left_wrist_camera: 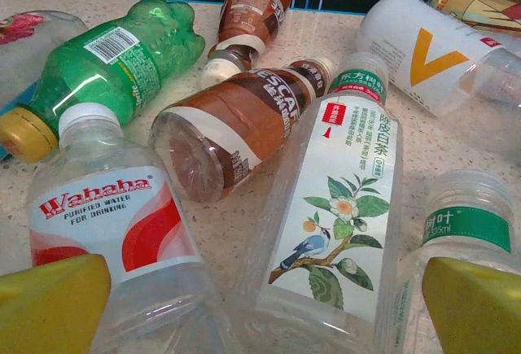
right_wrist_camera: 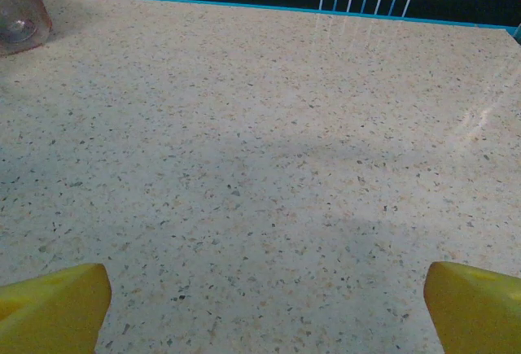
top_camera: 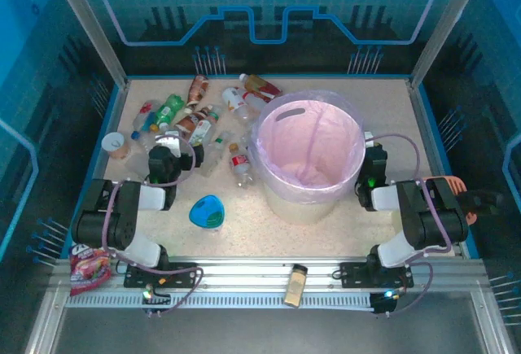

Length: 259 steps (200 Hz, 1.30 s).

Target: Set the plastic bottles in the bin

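Several plastic bottles (top_camera: pixel 195 118) lie scattered on the table's far left, and one with a red label (top_camera: pixel 238 163) lies close to the bin (top_camera: pixel 303 201), a wide pinkish-white tub at the centre. My left gripper (top_camera: pixel 167 159) hovers open at the near edge of the heap. In the left wrist view its yellow fingertips (left_wrist_camera: pixel 53 309) flank a Wahaha bottle (left_wrist_camera: pixel 114 232) and a bird-label tea bottle (left_wrist_camera: pixel 342 207), gripping neither. Beyond them lie a brown bottle (left_wrist_camera: pixel 228 134) and a green bottle (left_wrist_camera: pixel 122 61). My right gripper (top_camera: pixel 374 167) stands open right of the bin, over bare table (right_wrist_camera: pixel 260 167).
A blue teardrop dish (top_camera: pixel 207 211) sits to the right of the left arm. A tan paper cup (top_camera: pixel 116 144) stands at the left edge. A small jar (top_camera: pixel 296 284) and a red snack packet (top_camera: pixel 88 266) lie on the near rail. A clear bottle end (right_wrist_camera: pixel 20 12) shows far left.
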### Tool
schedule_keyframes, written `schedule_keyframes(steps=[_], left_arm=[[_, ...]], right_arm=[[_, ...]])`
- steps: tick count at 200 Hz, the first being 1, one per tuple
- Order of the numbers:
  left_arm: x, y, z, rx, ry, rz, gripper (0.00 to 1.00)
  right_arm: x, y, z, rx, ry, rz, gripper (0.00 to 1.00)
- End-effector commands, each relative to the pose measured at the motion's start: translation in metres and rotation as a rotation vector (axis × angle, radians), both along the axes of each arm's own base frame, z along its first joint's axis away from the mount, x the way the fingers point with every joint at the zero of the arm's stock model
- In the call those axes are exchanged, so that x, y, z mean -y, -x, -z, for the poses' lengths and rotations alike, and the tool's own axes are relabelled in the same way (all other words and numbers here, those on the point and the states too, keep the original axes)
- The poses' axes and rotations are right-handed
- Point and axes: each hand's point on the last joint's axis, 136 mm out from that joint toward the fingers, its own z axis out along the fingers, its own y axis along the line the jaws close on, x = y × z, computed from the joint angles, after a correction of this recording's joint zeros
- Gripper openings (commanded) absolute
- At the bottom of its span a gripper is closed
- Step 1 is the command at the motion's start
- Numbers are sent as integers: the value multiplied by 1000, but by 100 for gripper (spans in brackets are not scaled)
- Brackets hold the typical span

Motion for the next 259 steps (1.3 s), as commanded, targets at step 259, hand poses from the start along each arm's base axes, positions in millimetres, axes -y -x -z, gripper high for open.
schedule_keyframes(steps=[259], left_arm=[[-3, -6, -66, -29, 34, -13, 99]], right_arm=[[50, 15, -49, -56, -233, 205, 100]])
